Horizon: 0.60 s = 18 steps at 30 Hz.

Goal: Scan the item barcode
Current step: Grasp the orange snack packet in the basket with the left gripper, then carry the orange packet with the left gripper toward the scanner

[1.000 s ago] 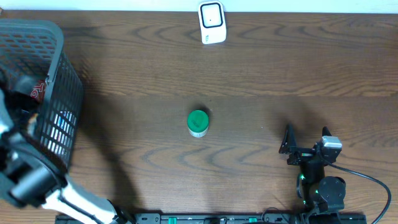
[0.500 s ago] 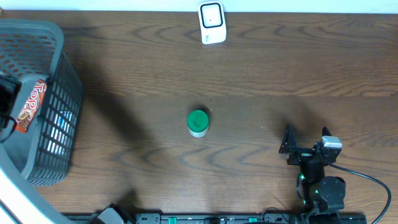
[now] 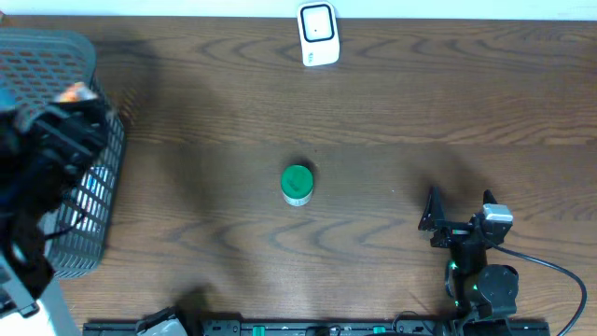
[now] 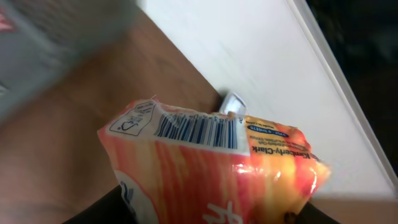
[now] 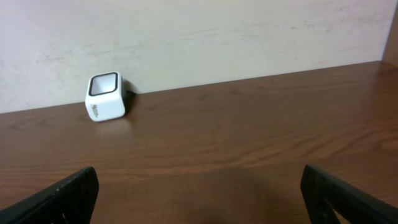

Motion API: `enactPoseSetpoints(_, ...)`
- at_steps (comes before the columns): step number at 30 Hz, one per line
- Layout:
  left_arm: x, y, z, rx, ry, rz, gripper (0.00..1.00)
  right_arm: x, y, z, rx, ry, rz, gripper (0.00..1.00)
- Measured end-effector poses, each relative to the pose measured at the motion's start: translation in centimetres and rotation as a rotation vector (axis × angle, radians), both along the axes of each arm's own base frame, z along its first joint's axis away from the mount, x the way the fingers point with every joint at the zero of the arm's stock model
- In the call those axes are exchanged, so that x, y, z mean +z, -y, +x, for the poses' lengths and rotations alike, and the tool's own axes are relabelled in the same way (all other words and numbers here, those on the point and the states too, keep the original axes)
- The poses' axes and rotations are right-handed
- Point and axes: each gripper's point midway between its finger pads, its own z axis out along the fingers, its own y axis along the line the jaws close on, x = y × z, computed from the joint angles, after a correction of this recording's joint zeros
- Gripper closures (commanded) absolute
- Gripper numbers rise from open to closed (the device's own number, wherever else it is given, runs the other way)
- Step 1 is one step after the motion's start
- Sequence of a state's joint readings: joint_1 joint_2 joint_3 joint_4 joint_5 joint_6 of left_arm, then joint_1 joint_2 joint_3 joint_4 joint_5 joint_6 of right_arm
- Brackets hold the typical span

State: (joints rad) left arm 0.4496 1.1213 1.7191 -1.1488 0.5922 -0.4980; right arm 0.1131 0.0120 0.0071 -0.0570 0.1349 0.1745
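My left gripper (image 4: 211, 213) is shut on an orange-and-red tissue packet (image 4: 211, 168), the item, whose barcode (image 4: 196, 129) faces the left wrist camera near the packet's top edge. From overhead, the left arm is a dark blur over the grey basket (image 3: 89, 201) at the far left, and the packet (image 3: 76, 92) shows as an orange spot at its tip. The white barcode scanner (image 3: 318, 35) stands at the table's back edge, also in the right wrist view (image 5: 105, 96). My right gripper (image 3: 459, 211) rests open at the front right, with only bare table between its jaws (image 5: 199, 193).
A green-lidded round can (image 3: 297, 184) stands in the middle of the table. The plastic basket takes up the left edge. A pale wall runs behind the scanner. A black cable (image 3: 550, 271) trails from the right arm's base.
The left arm has lifted the packet up out of the basket and swung it rightward, still blurred with motion. The right arm and the can have not moved.
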Motion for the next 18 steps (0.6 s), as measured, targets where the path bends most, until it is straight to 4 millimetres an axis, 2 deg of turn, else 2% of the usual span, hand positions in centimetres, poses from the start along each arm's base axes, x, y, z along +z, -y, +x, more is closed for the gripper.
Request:
enactPoseSetpoints(3, -0.4, 2.9, 1.2, -0.124, -0.011, -0.009, 0.42, 0.0, 0.0, 0.0, 0.0, 0.0, 0.0, 0.01)
enactPoseSetpoints(6, -1.9, 5.6, 2.6, -0.225, -0.068, -0.011, 0.42, 0.0, 0.0, 0.0, 0.0, 0.0, 0.0, 0.01)
enactPoseSetpoints(12, -7.5, 9.8, 6.2, -0.351, -0.252, 0.032, 0.42, 0.0, 0.0, 0.0, 0.0, 0.0, 0.0, 0.01)
enactPoseSetpoints(18, -14.0, 13.1, 8.5, -0.411, -0.451, 0.14, 0.42, 0.0, 0.0, 0.0, 0.0, 0.0, 0.0, 0.01)
